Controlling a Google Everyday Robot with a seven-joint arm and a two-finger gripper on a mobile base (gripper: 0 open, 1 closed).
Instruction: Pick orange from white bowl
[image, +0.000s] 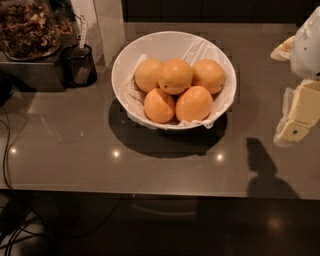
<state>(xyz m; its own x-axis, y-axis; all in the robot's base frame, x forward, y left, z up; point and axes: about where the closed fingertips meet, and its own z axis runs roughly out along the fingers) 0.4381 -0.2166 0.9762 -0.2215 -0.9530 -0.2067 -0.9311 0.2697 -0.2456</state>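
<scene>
The white bowl (125, 60) stands in the middle of the grey counter, lined with crinkled white paper. It holds several orange fruits. The orange (175, 76) is the round one lying on top in the middle, with more oval fruits around it, such as the one at the front right (194, 103). My gripper (286, 92) is at the right edge of the view, to the right of the bowl and above the counter. Its two cream fingers (300, 112) stand apart with nothing between them. It is clear of the bowl.
A small black cup (80, 65) with a utensil stands left of the bowl. A clear container of brown food (27, 25) sits on a dark box at the far left. Cables (6, 150) hang at the left. The counter's front edge (150, 192) runs below.
</scene>
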